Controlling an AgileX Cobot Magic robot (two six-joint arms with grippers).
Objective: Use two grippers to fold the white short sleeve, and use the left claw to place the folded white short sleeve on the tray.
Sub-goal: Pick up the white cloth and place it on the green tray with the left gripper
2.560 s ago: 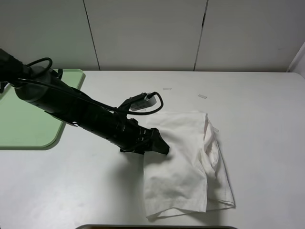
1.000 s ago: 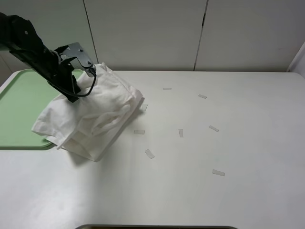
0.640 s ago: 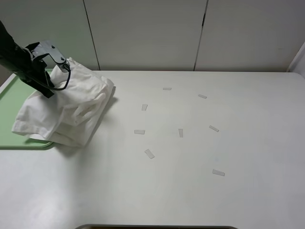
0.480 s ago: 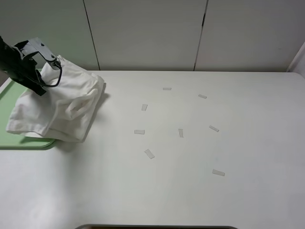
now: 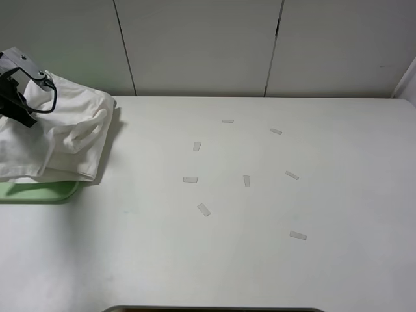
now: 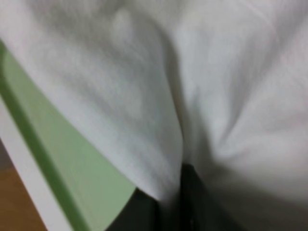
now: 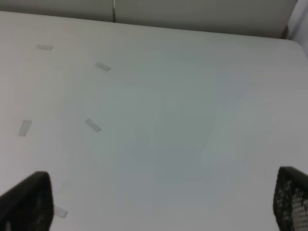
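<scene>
The white short sleeve (image 5: 68, 133) hangs bunched from my left gripper (image 5: 25, 114) at the far left of the exterior view. It drapes over the green tray (image 5: 39, 190), of which only the near rim shows. The left gripper is shut on the cloth, and its tips are buried in the folds. In the left wrist view the shirt (image 6: 192, 96) fills the frame, the tray (image 6: 62, 178) lies beneath it, and the gripper (image 6: 188, 211) shows dark at the bottom. My right gripper (image 7: 159, 204) is open and empty over bare table; it is out of the exterior view.
Several small pale tape strips (image 5: 190, 179) lie scattered on the white table (image 5: 260, 260); some also show in the right wrist view (image 7: 93, 125). A wall of white panels (image 5: 195, 45) stands behind the table.
My left gripper took hold of the folded shirt at mid-table, lifted it and carried it left; it now hangs over the tray. The tape strips beneath it became uncovered.
</scene>
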